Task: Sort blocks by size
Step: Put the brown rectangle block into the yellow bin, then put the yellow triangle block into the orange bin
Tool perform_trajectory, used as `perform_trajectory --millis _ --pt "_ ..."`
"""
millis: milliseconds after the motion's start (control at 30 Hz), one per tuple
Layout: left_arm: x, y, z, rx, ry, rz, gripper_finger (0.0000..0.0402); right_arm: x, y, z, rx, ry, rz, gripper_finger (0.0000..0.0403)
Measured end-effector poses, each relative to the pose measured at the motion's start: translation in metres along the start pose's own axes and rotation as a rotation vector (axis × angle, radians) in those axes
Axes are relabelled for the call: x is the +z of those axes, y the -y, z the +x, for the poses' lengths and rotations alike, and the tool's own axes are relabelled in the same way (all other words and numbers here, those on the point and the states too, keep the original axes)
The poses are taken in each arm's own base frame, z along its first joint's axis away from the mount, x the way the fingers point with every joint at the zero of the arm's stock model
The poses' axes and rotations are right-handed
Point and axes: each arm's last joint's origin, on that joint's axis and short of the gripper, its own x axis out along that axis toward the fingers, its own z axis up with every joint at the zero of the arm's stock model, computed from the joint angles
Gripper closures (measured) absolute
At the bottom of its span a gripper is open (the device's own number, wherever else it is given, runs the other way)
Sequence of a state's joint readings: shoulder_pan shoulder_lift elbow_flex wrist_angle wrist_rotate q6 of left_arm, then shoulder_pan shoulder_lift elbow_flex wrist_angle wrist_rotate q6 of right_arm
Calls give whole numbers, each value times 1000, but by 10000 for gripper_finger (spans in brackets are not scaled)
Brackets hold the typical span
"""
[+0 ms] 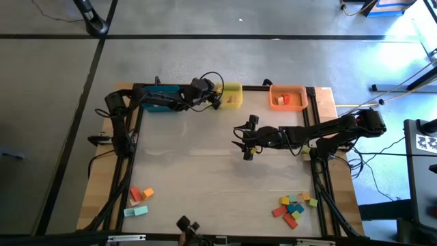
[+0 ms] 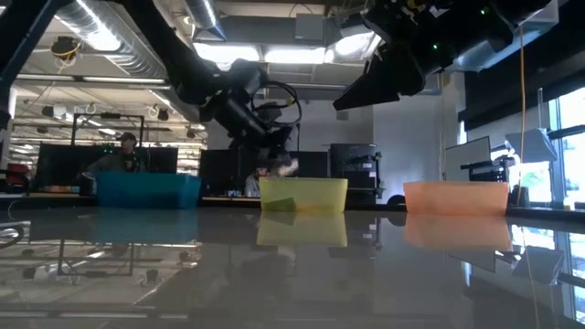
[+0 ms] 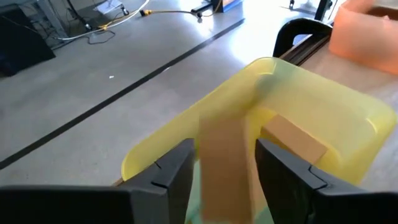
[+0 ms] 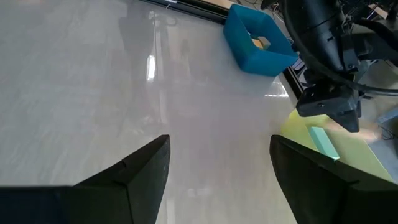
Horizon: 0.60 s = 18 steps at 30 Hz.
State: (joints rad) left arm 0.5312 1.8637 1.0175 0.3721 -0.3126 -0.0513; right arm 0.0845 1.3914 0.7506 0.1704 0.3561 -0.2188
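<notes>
Three bins line the far edge of the surface, blue, yellow, orange; the left gripper hangs over the yellow one, fingers apart around a blurred tan block, grip uncertain; the right gripper, fingers wide and empty, hovers mid-surface; two clusters of blocks lie near the front corners.

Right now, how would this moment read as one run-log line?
left gripper: over yellow bin, tan block between fingers | right gripper: open, mid-table, empty
</notes>
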Motion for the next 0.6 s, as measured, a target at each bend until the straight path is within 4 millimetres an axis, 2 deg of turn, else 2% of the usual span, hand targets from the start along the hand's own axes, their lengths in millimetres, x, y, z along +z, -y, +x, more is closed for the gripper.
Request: perform_trajectory --millis 200,300,433,600 --pt "0 1 -1 -30 -5 -1 201 0 0 0 0 3 0 127" --pt "5 4 -9 -45 -11 9 189 -1 0 0 2 -6 -3 127" --pt "23 13 -34 -83 9 48 190 -1 0 0 1 -8 -2 127" --pt "41 27 -77 -136 8 127 197 -1 0 0 1 -9 -1 127"
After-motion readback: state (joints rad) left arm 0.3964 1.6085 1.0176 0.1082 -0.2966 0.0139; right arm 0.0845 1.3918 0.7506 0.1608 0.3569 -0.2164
